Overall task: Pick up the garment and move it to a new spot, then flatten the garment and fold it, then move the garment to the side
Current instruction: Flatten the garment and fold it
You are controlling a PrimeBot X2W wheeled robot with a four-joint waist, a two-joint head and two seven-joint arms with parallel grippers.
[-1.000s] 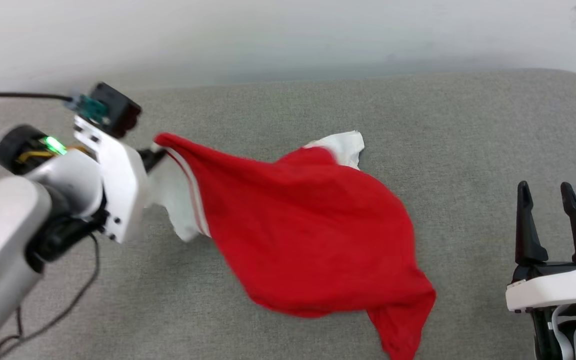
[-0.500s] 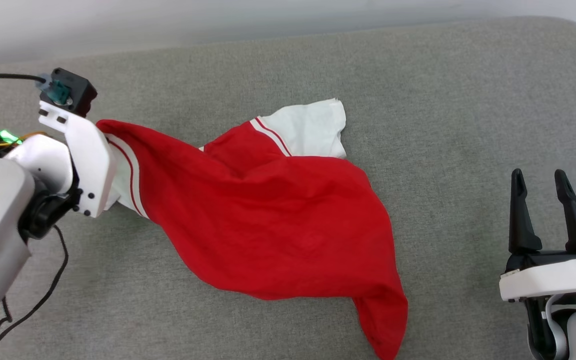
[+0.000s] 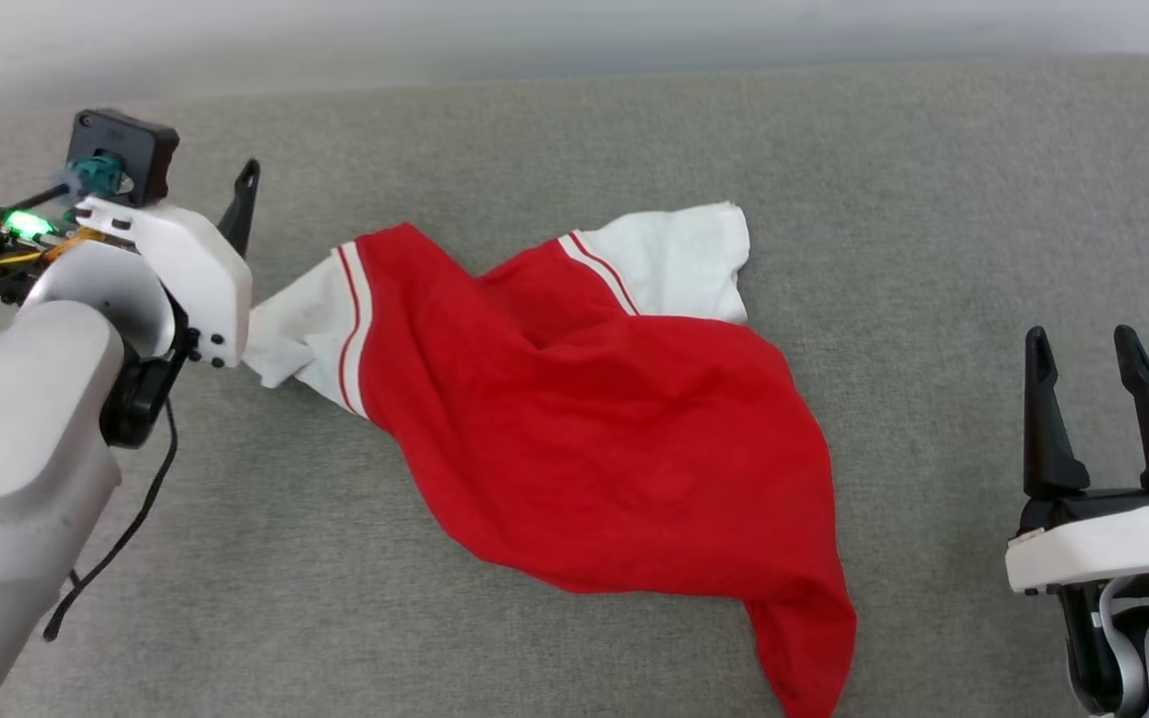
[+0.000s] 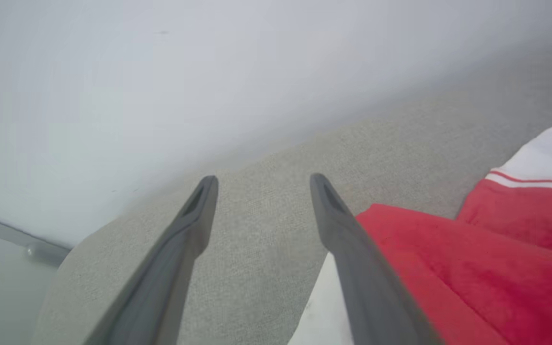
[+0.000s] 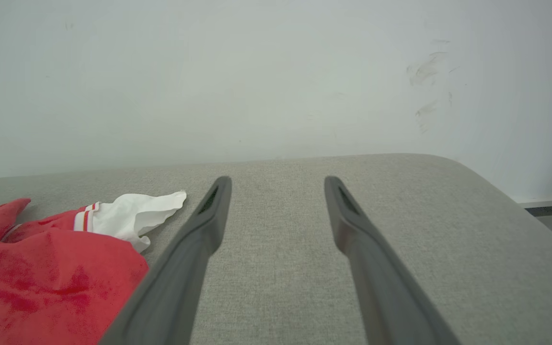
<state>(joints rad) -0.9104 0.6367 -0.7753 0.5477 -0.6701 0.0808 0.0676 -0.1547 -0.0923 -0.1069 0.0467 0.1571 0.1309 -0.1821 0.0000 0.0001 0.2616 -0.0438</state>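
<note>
- Around your workspace: a pale wall runs along the far edge of the grey padded surface, and a black cable loops down from the left arm over the surface's near-left part.
- Nothing lies between either end effector and the garment.
- The garment lies crumpled mid-surface, red body running toward the near right, one white sleeve at the far side and the other white sleeve pointing left.
- Your left end effector is spread wide and empty; that left sleeve lies just beside its one finger (whether they touch, you cannot tell).
- Your right end effector is also spread wide and empty, well apart from the garment.
</note>
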